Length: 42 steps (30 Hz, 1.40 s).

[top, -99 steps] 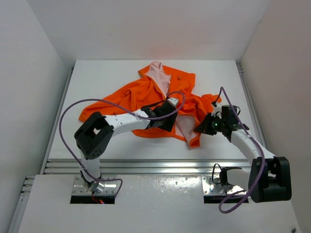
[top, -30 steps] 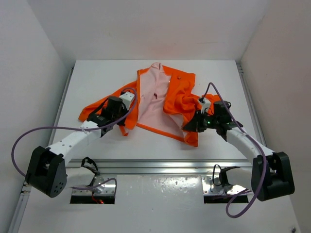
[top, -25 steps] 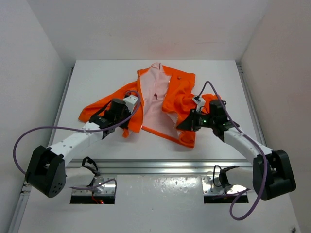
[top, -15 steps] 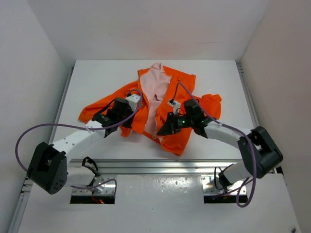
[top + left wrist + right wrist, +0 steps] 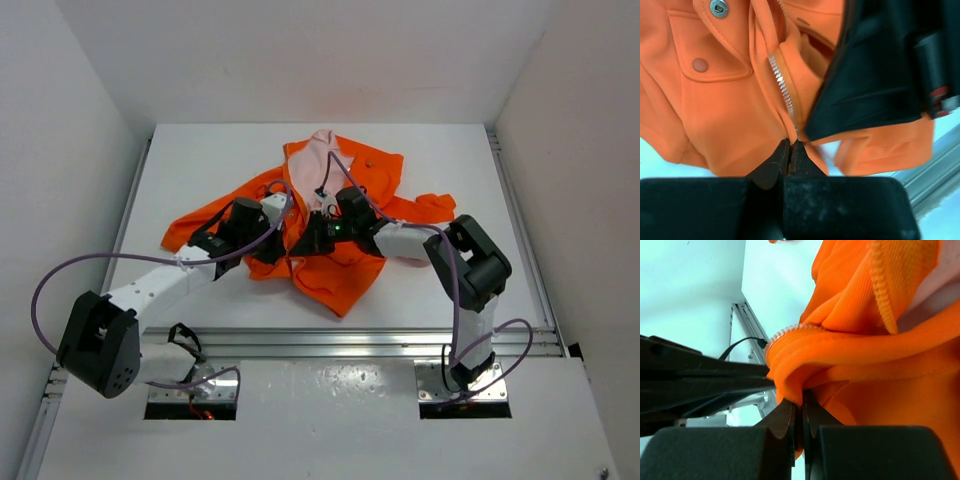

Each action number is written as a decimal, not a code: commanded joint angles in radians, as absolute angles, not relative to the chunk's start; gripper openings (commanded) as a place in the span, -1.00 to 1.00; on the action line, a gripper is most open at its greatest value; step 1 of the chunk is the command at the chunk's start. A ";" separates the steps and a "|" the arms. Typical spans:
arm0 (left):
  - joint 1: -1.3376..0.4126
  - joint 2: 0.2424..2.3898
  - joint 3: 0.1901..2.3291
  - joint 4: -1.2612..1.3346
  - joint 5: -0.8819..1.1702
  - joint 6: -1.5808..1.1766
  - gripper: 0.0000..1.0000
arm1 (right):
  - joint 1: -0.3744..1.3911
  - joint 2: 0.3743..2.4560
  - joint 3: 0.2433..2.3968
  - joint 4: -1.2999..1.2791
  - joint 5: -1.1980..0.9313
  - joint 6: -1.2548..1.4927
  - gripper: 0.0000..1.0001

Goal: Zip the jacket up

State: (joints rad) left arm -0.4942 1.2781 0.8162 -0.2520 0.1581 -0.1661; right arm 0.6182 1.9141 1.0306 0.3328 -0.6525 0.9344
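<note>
Your left end effector (image 5: 790, 146) is pinched fully closed on the jacket (image 5: 372, 170), its tips gripping the front edge right where the row of zipper teeth (image 5: 782, 82) ends. The teeth run away from those tips, and a flap pocket (image 5: 710, 60) sits just to their left. The black body crowding in close on the right of the tips looks like your other arm.

Your right end effector (image 5: 800, 407) is also clamped tight, biting a thick fold of orange cloth with a curved line of teeth just beyond its tips. I cannot tell whether that fold is the very bottom of the opposite front edge.

The jacket lies rumpled on the surface (image 5: 200, 160), spreading out beyond both end effectors, pale pink lining showing at the collar on their far side.

You appear to be at the step of bringing the two front edges together, with the zipper not yet joined. Next you would need the two lower zipper ends lined up and one seated into the other, with the cloth held taut. No slider is visible, so find it first.
</note>
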 commanded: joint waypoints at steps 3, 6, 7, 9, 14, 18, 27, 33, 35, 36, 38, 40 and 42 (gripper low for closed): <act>-0.449 1.276 0.825 -0.201 0.291 -0.210 -1.00 | 0.638 1.953 1.086 0.428 -0.646 0.983 -0.99; -0.419 1.266 0.805 -0.201 0.268 -0.210 -1.00 | 0.623 1.944 1.057 0.437 -0.658 0.979 -0.99; -0.407 1.256 0.796 -0.201 0.259 -0.198 -1.00 | 0.612 1.936 1.027 0.440 -0.660 0.974 -0.99; -0.407 1.256 0.796 -0.212 0.259 -0.186 -1.00 | 0.595 1.918 1.012 0.436 -0.658 0.962 -0.99; -0.407 1.276 0.787 -0.251 0.259 -0.149 -0.67 | 0.601 1.922 0.999 0.417 -0.663 0.943 -0.99; -0.407 1.299 0.811 -0.276 0.278 -0.124 -0.06 | 0.603 1.954 1.020 0.411 -0.660 0.940 -0.99; -0.512 1.328 0.842 -0.285 0.100 -0.222 0.33 | 0.597 1.950 1.012 0.396 -0.655 0.936 -0.99; -0.600 1.350 0.851 -0.285 0.019 -0.222 0.33 | 0.577 1.925 0.979 0.388 -0.653 0.925 -0.99; -0.615 1.373 0.851 -0.285 -0.020 -0.232 0.30 | 0.575 1.925 0.980 0.385 -0.653 0.927 -0.99; -0.615 1.373 0.851 -0.285 -0.031 -0.232 0.30 | 0.578 1.924 0.983 0.384 -0.653 0.923 -0.99; -0.624 1.405 0.851 -0.285 -0.063 -0.232 0.30 | 0.577 1.925 0.985 0.380 -0.655 0.923 -0.99; -0.624 1.423 0.851 -0.285 -0.072 -0.241 0.28 | 0.575 1.927 0.986 0.382 -0.657 0.925 -0.99; -0.633 1.459 0.860 -0.285 -0.092 -0.241 0.28 | 0.575 1.928 0.988 0.382 -0.655 0.926 -0.99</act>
State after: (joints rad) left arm -0.6182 1.4242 0.8219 -0.2913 -0.0338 -0.2218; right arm 0.5838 1.9610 0.9798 0.3580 -0.6590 0.9421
